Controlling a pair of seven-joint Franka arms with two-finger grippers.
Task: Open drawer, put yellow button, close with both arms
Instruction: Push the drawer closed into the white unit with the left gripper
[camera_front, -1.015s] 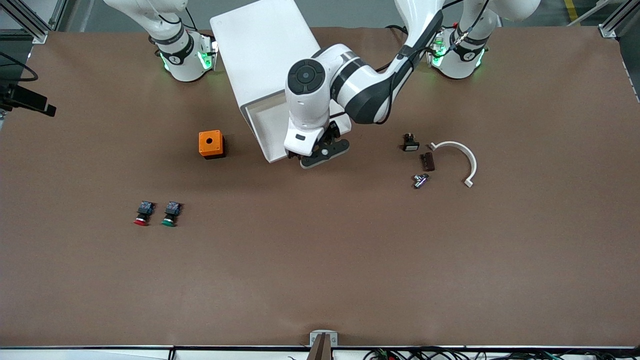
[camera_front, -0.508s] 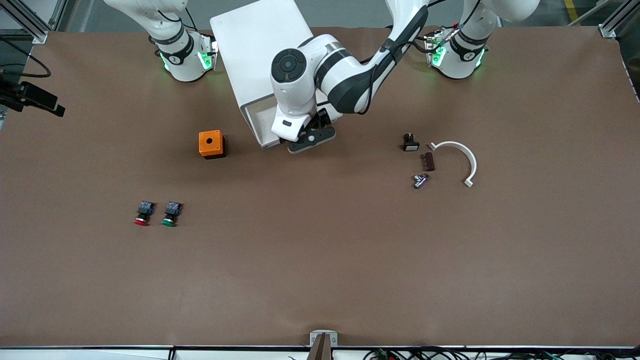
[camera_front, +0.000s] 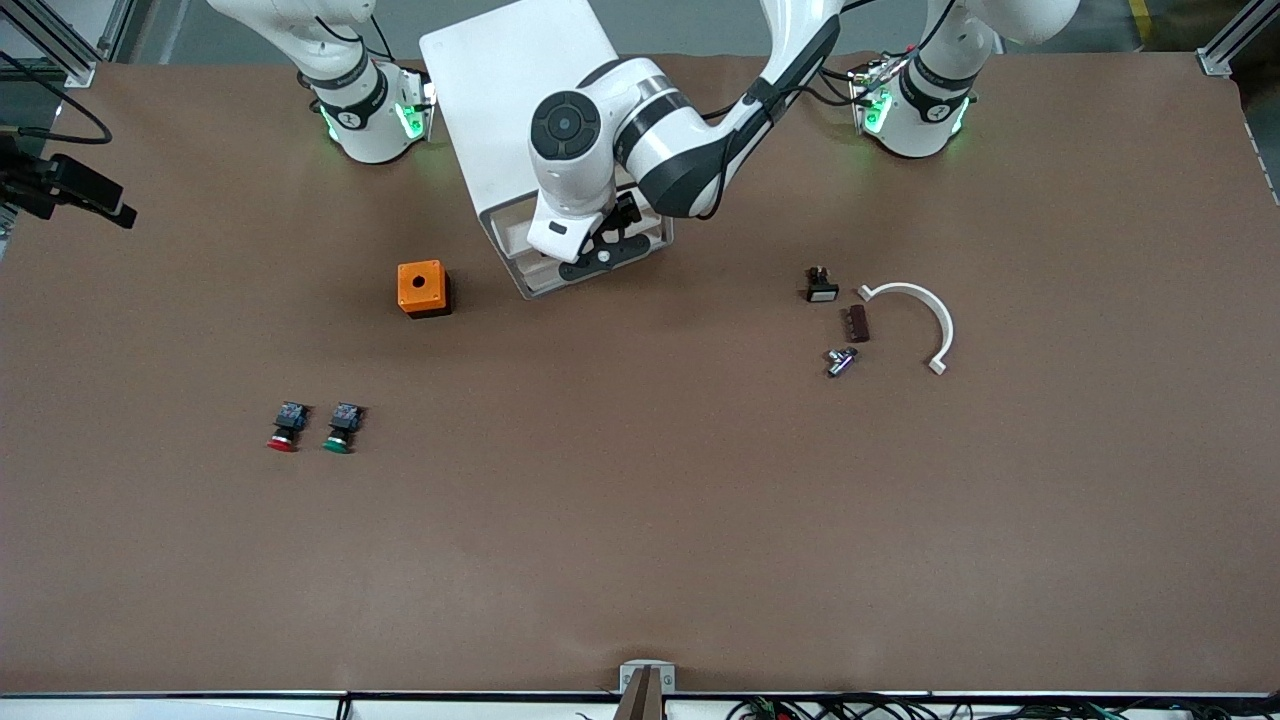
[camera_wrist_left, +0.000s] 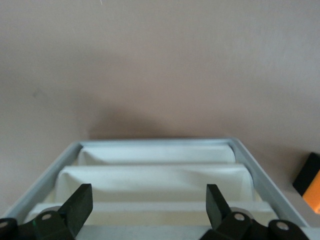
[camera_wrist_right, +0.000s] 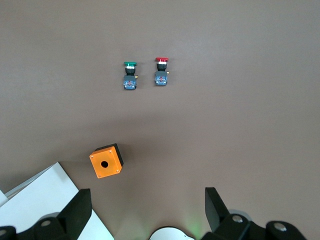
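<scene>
Left gripper (camera_front: 600, 258), fingers spread and empty, hangs at the front of the wide shallow white plastic drawer (camera_front: 530, 272), which is at twelve o'clock on the table; whether it is closed cannot be told. The yellow-capped push-button is out of sight, presumably inside. The right gripper (camera_wrist_right: 147, 200), also spread, waits overhead.

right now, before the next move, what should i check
1. Drawer flush with the cabinet: cannot tell, the left gripper covers part of its front.
2. Yellow button inside the drawer: cannot tell, no view shows it.
3. Left gripper open and empty at the cabinet front: ok.
4. Right gripper open, empty, waiting up over the table by the orange box: ok.
5. Red button and green button on the table, side by side, well apart from the cabinet: ok.
</scene>
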